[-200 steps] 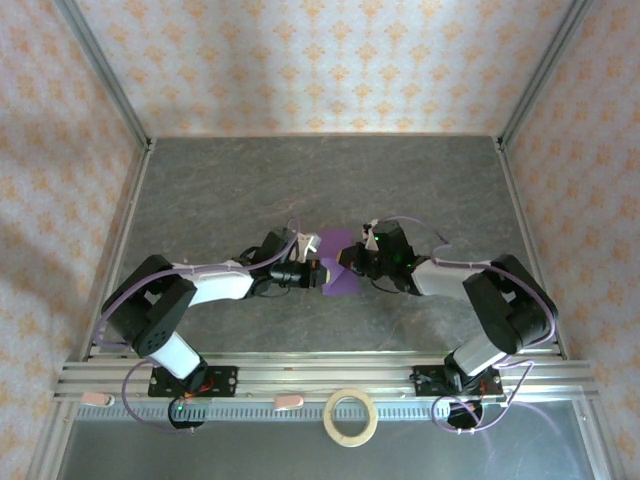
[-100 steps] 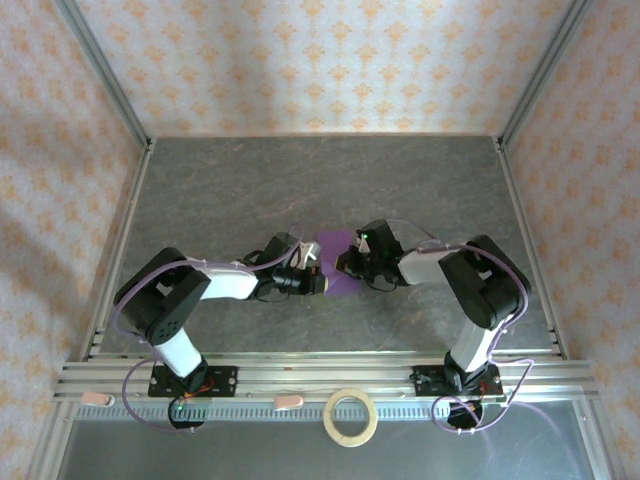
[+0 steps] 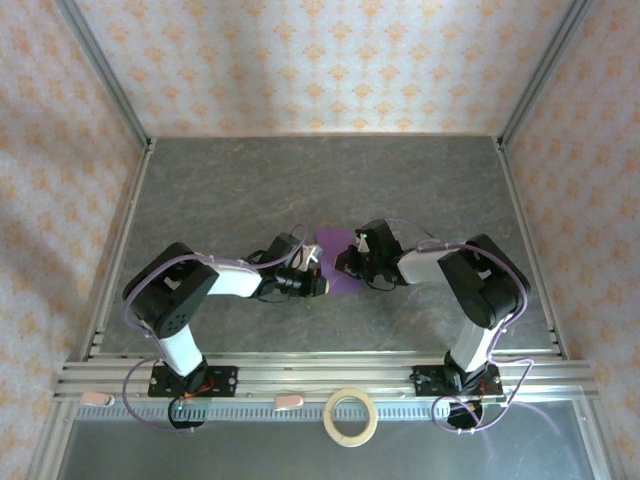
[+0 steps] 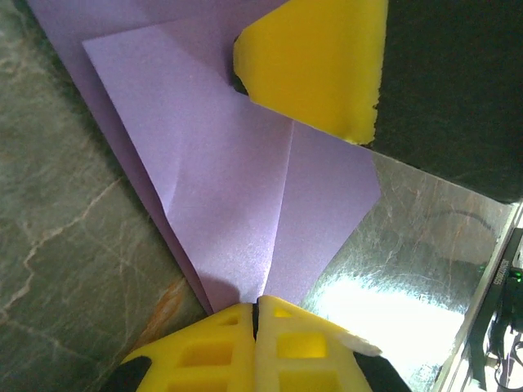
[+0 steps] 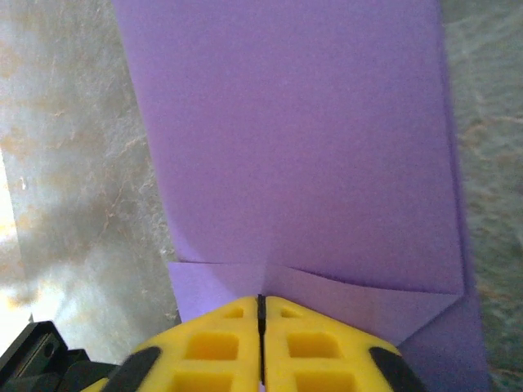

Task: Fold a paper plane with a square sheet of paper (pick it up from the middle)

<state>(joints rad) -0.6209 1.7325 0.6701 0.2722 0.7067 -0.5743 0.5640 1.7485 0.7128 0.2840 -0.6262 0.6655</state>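
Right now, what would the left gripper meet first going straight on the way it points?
The folded purple paper, right at the left gripper tips; beyond it, the table top.

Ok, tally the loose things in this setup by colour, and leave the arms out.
Purple: 1, the folded sheet of paper
Tan: 1, the tape ring
Pink: 2, the small pieces on the front rail
Total: 4
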